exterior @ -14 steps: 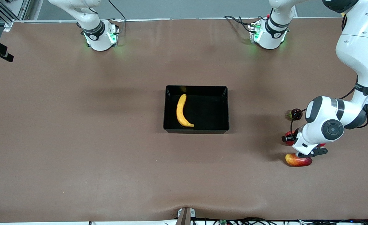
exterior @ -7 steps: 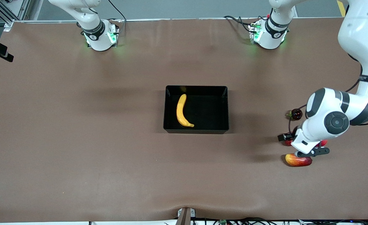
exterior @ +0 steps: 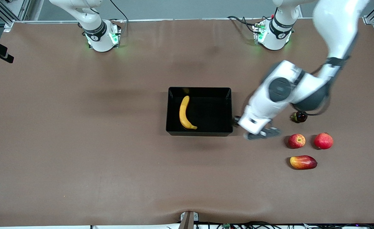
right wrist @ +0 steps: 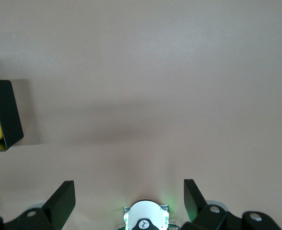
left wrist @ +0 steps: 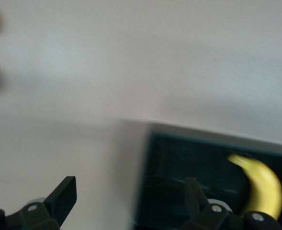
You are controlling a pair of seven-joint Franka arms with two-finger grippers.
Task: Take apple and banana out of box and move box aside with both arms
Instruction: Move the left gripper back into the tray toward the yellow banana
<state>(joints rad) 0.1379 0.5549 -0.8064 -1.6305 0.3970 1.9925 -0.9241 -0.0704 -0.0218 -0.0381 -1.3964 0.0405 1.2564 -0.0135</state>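
Apple (exterior: 296, 141): one, now out of the box and resting on the surface toward my left arm's end; a second ago my left hand was down over it among the fruit there, and since then I have let go and swung away, so this half of the unloading looks done. Banana (exterior: 184, 112): one, unmoved, lying in the box along the wall toward my right arm's end; by my reckoning it is the next item to lift. Box (exterior: 220, 92): one, black and shallow, mid-surface, not yet shifted aside. Left hand (exterior: 236, 120): one, fingers (left wrist: 63, 197) spread apart and empty, now over the box wall toward my left arm's end, with the banana in its wrist view. Right hand (right wrist: 126, 199): one, fingers apart, empty, waiting high above its own base. Other fruit near the apple: one plain red round fruit (exterior: 323, 141) just beside it, one red-and-yellow mango (exterior: 303, 162) nearer the front camera, one small dark fruit (exterior: 299, 116) farther from it.
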